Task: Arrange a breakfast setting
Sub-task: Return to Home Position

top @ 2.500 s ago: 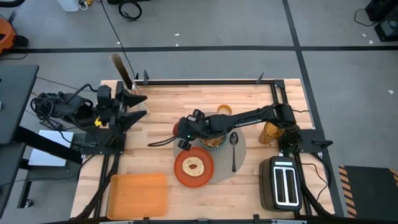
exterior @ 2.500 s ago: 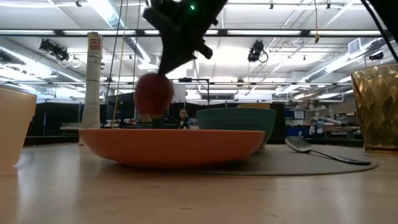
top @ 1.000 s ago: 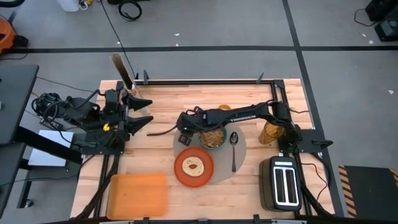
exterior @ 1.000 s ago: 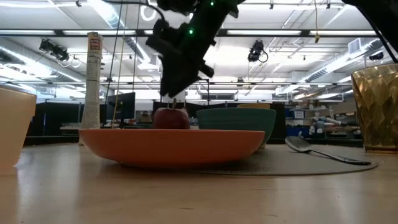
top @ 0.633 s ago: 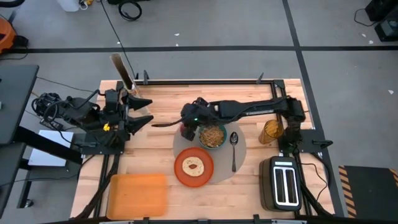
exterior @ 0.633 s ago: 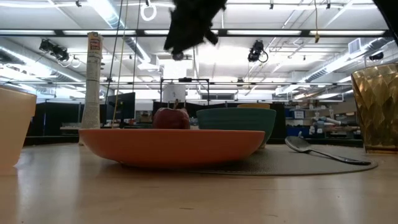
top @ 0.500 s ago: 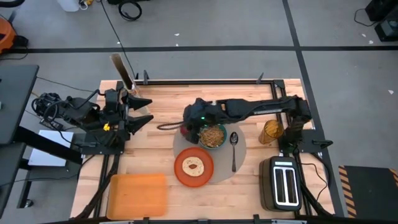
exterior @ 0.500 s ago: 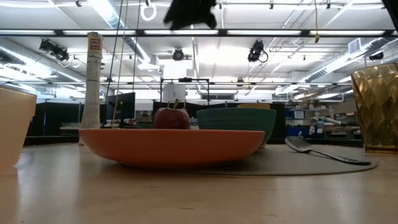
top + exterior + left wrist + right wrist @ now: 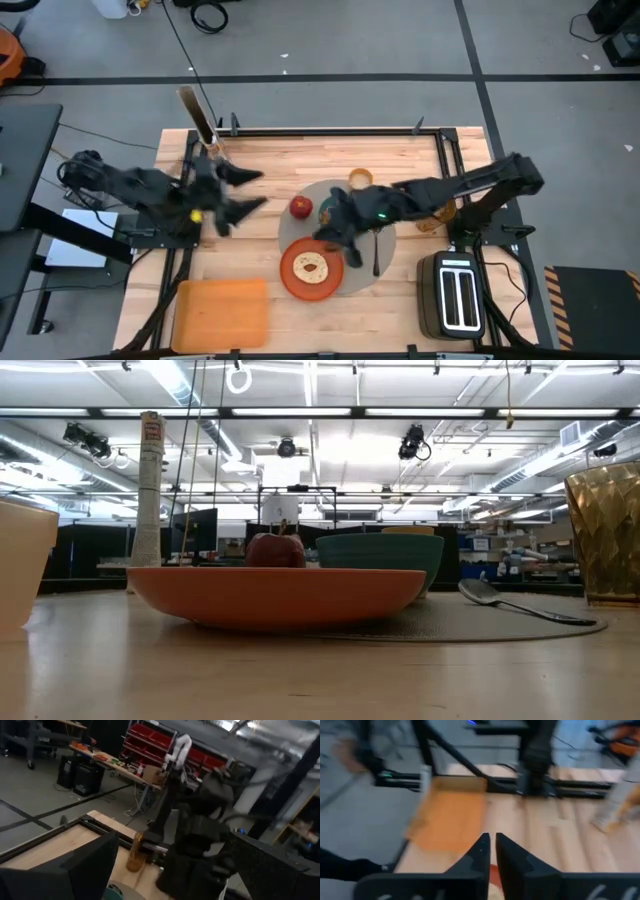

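Note:
The red apple [image 9: 301,207] stands on the grey mat [image 9: 392,262] at its left side, and also shows in the low view [image 9: 275,548]. The yellow cup [image 9: 360,179] stands at the mat's far edge. The bagel [image 9: 312,267] lies on the orange plate [image 9: 300,285]. The spoon [image 9: 376,252] lies on the mat's right part. My right gripper [image 9: 335,238] is shut and empty, above the teal bowl [image 9: 380,555], which its arm hides from above. My left gripper [image 9: 262,190] is open and empty, left of the apple.
A toaster [image 9: 458,295] stands at the near right, a gold glass [image 9: 605,530] right of the mat, an orange board [image 9: 222,312] at the near left, and a tall box [image 9: 197,113] at the far left edge.
My right gripper has risen from just above the apple and swung toward the table's right and near edges, over the bowl, turning to point near-left. The apple has come down onto the mat. My left arm has reached out from the left edge toward the apple, gripper open.

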Motion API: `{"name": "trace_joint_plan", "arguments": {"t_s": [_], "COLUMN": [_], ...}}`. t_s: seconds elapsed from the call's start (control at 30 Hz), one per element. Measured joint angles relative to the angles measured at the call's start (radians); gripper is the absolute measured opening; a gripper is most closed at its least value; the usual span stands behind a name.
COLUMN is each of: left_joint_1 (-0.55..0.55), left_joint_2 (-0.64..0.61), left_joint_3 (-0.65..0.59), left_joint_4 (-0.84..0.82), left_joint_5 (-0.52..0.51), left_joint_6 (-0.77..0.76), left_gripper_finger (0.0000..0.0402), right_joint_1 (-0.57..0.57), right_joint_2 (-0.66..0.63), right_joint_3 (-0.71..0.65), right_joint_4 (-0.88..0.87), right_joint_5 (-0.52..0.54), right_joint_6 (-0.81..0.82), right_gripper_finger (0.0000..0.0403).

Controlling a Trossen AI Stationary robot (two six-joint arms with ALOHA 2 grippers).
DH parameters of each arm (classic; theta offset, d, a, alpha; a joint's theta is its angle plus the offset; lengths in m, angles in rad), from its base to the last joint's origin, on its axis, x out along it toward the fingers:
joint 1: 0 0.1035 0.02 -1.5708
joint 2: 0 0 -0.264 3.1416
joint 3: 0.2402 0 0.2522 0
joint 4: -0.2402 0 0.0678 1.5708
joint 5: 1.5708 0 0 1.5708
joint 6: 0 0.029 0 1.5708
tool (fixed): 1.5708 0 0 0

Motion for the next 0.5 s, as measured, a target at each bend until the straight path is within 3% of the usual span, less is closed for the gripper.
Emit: {"name": "trace_joint_plan", "arguments": {"t_s": [0.1,0.27,0.5], "left_joint_1": [0.024,0.118,0.306], "left_joint_2": [0.105,0.268,0.318], "left_joint_3": [0.000,0.000,-0.002], "left_joint_4": [0.124,0.363,0.385], "left_joint_5": [0.057,0.200,0.391], "left_joint_6": [0.062,0.130,0.070], "left_gripper_finger": [0.0380,0.0380,0.0380], "right_joint_1": [0.040,0.081,0.088], "right_joint_2": [-0.101,-0.307,-0.629], "right_joint_3": [-0.153,-0.379,-0.598], "right_joint_4": [0.133,0.228,0.241], "right_joint_5": [-0.027,-0.029,-0.028], "right_joint_6": [0.016,0.069,0.122], "right_gripper_finger": [0.0009,0.0019,0.0012]}}
